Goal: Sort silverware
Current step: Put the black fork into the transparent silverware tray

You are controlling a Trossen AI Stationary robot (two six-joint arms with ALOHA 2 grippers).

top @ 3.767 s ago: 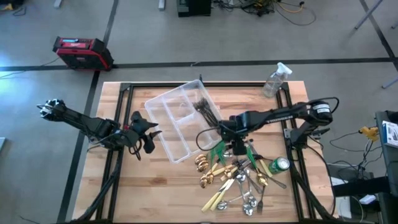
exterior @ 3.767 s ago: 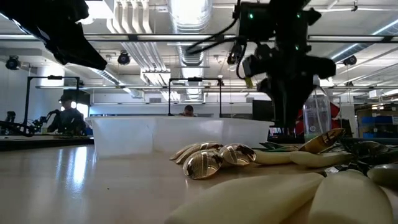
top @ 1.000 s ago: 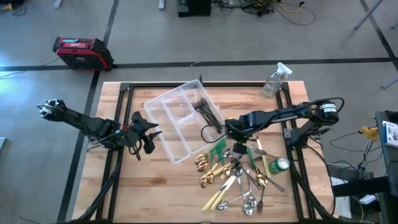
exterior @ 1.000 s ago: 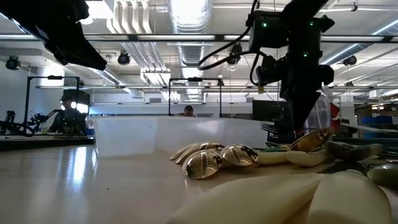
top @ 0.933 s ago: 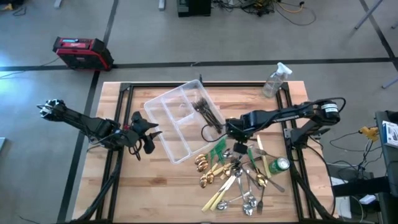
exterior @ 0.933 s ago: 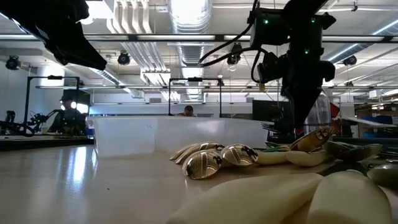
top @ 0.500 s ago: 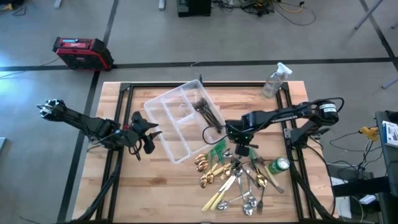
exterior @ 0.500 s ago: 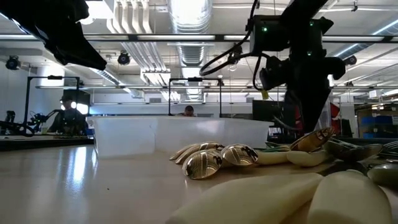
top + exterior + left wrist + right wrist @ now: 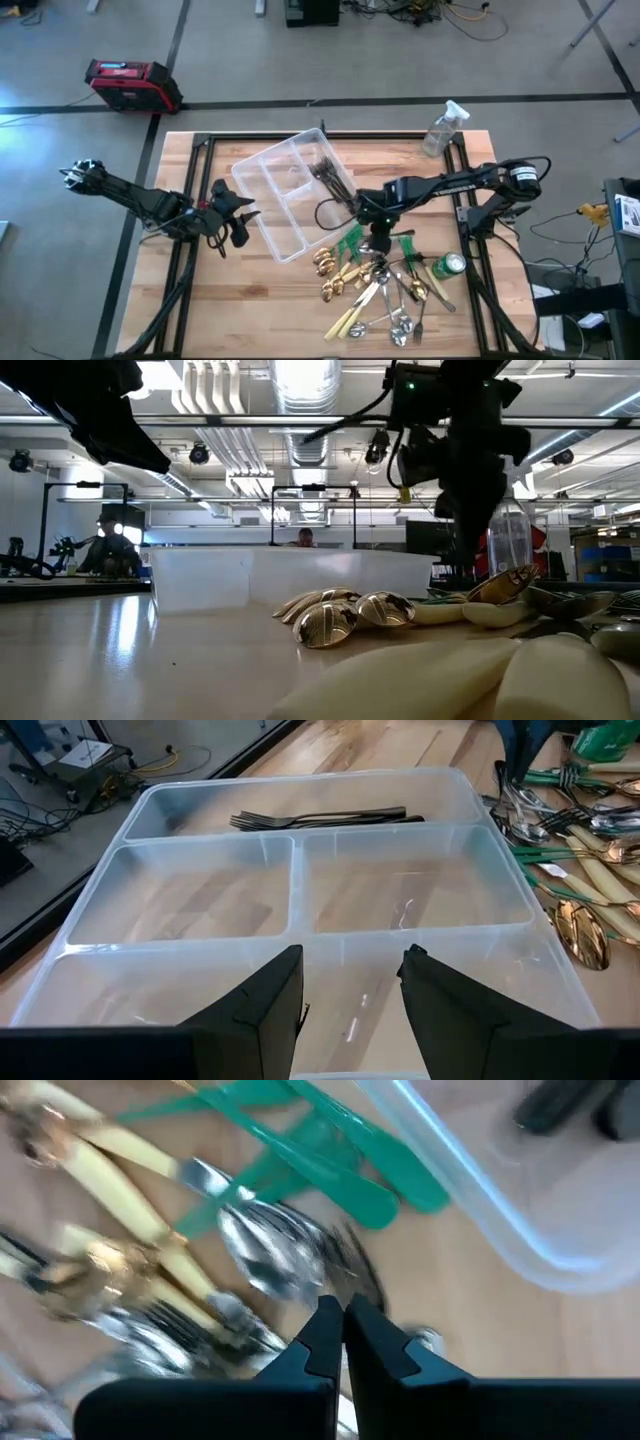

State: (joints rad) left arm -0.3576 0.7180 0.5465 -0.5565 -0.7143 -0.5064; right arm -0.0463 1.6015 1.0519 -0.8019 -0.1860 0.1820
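Clear divided tray (image 9: 283, 195) at centre frame holds only dark forks (image 9: 330, 178) in its upper-right compartment — other sections bare; remaining silverware (image 9: 385, 290) heaped lower right, right gripper (image 9: 379, 243) fingers together above it, left gripper (image 9: 240, 232) parted beside the tray.

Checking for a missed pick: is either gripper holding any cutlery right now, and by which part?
Neither. The right gripper is shut with nothing between its fingers, hovering over the silverware pile. The left gripper is open and empty at the clear tray.

Brand lettering is visible on the right arm.
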